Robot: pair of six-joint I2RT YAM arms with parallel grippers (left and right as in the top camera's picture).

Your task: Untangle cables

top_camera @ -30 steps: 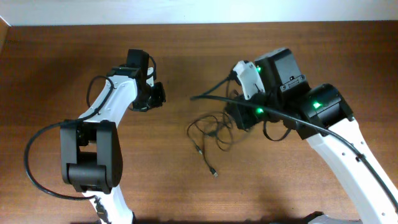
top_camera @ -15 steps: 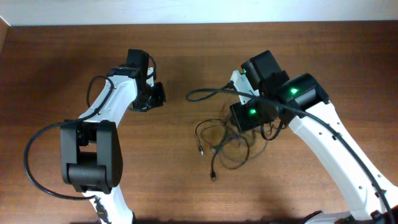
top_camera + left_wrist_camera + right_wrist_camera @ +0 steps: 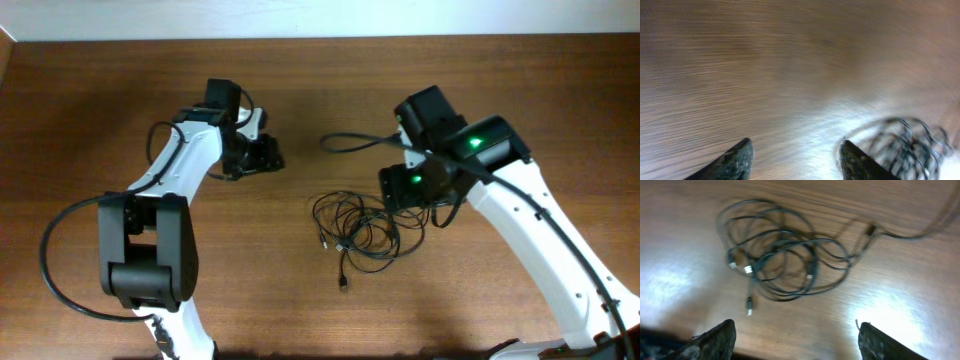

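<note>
A loose tangle of thin black cables (image 3: 362, 228) was seen on the brown wooden table (image 3: 90, 110), near its middle. One plug end (image 3: 344, 287) was stretched out toward the robot, clear of the loops. The left gripper (image 3: 268, 155) was held well apart from the tangle, beyond it and to the left. The right arm (image 3: 505, 200) was positioned with its wrist just beside the loops.

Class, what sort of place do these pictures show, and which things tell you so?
Probably a robotics lab bench: a left robot arm and a right robot arm stand at a wooden table, with tangled cables lying on it.
</note>
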